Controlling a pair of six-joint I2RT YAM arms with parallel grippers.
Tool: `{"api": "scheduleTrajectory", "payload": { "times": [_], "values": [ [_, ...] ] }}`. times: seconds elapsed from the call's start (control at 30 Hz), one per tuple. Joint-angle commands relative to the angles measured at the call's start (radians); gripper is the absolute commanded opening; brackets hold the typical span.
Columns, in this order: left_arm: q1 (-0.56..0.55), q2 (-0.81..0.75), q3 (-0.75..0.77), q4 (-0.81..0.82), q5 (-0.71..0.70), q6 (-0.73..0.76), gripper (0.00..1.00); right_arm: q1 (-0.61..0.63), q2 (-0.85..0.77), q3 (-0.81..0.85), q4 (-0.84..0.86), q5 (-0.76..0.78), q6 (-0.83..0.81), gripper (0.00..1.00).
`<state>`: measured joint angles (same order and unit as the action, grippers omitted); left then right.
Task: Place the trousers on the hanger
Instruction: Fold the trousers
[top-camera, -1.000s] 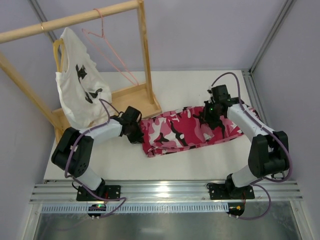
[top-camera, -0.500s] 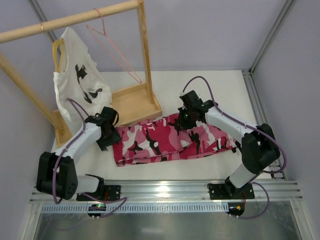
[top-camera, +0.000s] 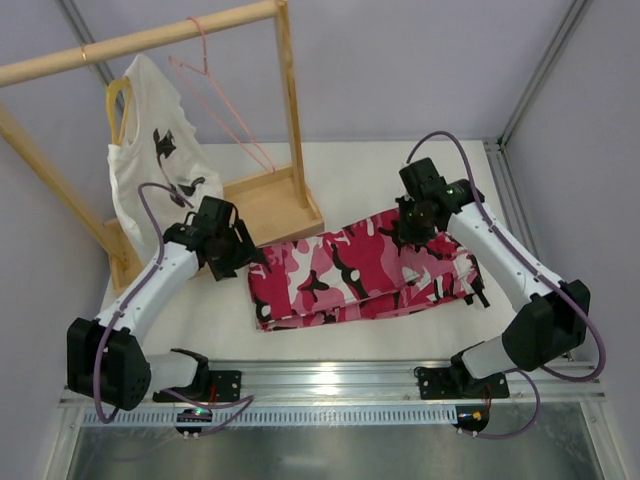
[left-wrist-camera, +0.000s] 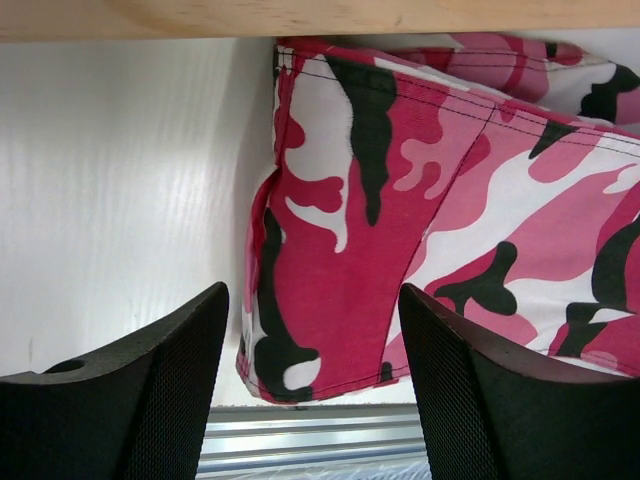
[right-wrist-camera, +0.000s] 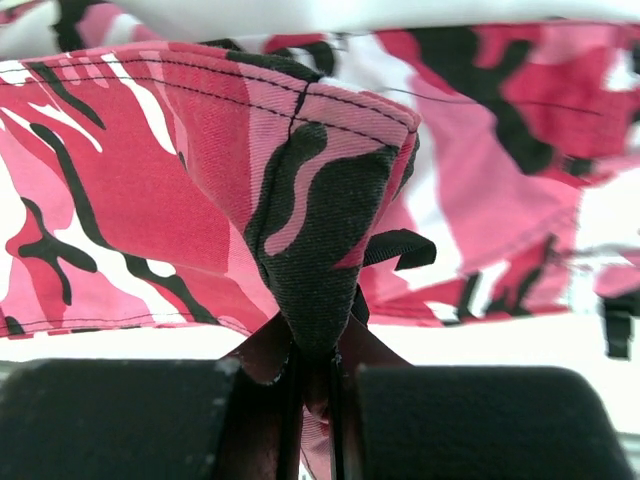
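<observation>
The trousers (top-camera: 360, 272), pink, white and black camouflage, lie folded across the table; in the left wrist view the trousers (left-wrist-camera: 400, 200) show their left end. My left gripper (top-camera: 245, 260) stands open just off that end, and its black fingers (left-wrist-camera: 130, 400) hold nothing, with the cloth beyond the left gripper (left-wrist-camera: 315, 390). My right gripper (top-camera: 415, 222) is shut on a raised fold of the trousers (right-wrist-camera: 150, 170) at their far edge; the right gripper (right-wrist-camera: 315, 385) pinches a dark patch. The hanger (top-camera: 225, 105), thin pale-pink wire, hangs from the wooden rail.
A wooden rack (top-camera: 290, 100) with a tray base (top-camera: 270, 200) stands at the back left, its base edge (left-wrist-camera: 300, 15) close above the trousers' end. A white printed T-shirt (top-camera: 150, 170) hangs on a yellow hanger (top-camera: 115, 105). An aluminium rail (top-camera: 330, 380) runs along the near edge.
My left gripper has opened and let go of the trousers' left end. Both arms dragged the trousers left, then the right arm drew them back to the right a little.
</observation>
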<state>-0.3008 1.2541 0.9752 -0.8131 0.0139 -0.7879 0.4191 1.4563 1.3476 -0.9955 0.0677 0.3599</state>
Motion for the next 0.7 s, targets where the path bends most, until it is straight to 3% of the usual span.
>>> {"api": "scheduleTrajectory", "payload": {
  "times": [0.0, 0.4, 0.67],
  "values": [
    [-0.020, 0.021, -0.012, 0.087, 0.103, 0.032, 0.70, -0.037, -0.051, 0.068, -0.121, 0.075, -0.038, 0.04],
    [-0.149, 0.070, -0.021, 0.147, 0.084, 0.032, 0.73, -0.171, -0.094, 0.091, -0.175, 0.113, -0.098, 0.04],
    [-0.150, 0.105, -0.067, 0.178, 0.061, -0.004, 0.74, -0.189, -0.116, 0.119, -0.178, 0.136, -0.114, 0.04]
  ]
}}
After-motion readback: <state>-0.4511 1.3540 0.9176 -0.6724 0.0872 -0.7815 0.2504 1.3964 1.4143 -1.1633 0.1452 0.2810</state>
